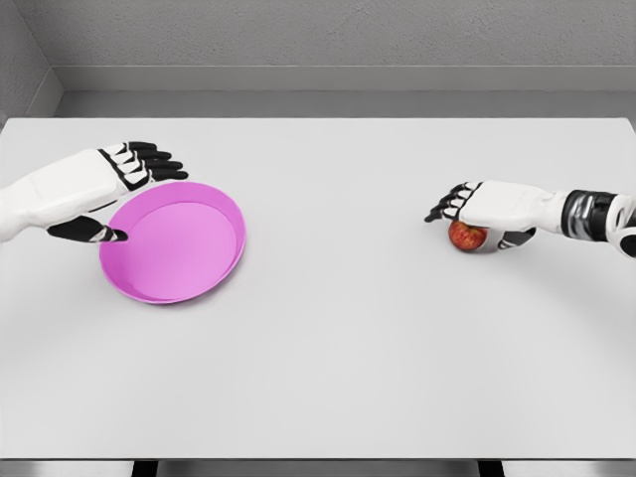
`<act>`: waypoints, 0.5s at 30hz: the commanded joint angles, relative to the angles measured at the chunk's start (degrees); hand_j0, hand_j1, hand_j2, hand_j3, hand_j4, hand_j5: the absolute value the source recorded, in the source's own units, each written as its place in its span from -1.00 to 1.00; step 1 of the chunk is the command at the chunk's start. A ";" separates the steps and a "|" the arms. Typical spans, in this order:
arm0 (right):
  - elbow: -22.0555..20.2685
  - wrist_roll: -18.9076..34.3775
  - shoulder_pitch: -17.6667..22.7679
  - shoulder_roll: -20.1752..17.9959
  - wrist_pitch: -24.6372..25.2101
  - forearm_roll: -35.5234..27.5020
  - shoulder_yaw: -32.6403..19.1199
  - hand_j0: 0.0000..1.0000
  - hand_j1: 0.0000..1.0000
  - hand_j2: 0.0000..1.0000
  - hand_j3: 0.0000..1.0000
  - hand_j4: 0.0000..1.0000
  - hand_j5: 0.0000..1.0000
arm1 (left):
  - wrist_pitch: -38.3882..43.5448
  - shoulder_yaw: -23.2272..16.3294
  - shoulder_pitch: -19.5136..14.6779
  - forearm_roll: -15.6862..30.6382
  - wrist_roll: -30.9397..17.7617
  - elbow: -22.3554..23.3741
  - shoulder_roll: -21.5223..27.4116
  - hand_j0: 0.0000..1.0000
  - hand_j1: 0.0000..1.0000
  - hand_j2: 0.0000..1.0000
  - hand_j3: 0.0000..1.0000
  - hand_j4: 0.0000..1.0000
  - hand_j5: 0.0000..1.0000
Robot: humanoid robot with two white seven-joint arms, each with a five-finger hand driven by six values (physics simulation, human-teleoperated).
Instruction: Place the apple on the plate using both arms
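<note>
Looking down from the head camera, I see the plate at the left of the frame, a shallow round dish in bright pink with a raised rim and a smooth, matte inside; nothing lies in it. It sits flat on the desk, a plain pale grey top with no markings, which fills most of the view up to a grey wall along the top edge.

My left hand comes in from the left edge and hovers at the plate's upper-left rim. Its black-tipped fingers are stretched out and slightly apart above the rim, the thumb pointing at the rim lower down, and it holds nothing that I can see.

At the right of the frame, well apart from the plate, the apple rests on the desk: small, round, red with a yellowish patch and a glossy skin. My right hand lies over it from the right, palm down, fingers reaching past it to the left, thumb curled low beside it. I cannot tell whether the hand is clamped on the apple or only resting over it.
</note>
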 commanded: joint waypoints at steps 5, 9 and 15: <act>-0.30 -0.01 -0.09 -0.03 0.10 -0.16 -0.02 0.77 0.77 0.77 0.77 0.77 0.77 | 0.04 -0.06 -0.09 -0.71 -0.38 -0.08 -0.40 1.00 1.00 1.00 1.00 1.00 1.00; -0.30 -0.01 -0.09 -0.03 0.10 -0.07 0.69 0.73 0.73 0.73 0.73 0.73 0.73 | 0.04 -0.06 0.00 -1.06 -0.38 -0.08 -0.48 1.00 1.00 1.00 1.00 1.00 1.00; -0.39 -0.01 -0.09 -0.20 0.10 -0.07 0.77 0.64 0.64 0.64 0.64 0.64 0.64 | 0.04 -0.06 0.00 -1.06 -0.38 -0.08 -0.48 1.00 1.00 1.00 1.00 1.00 1.00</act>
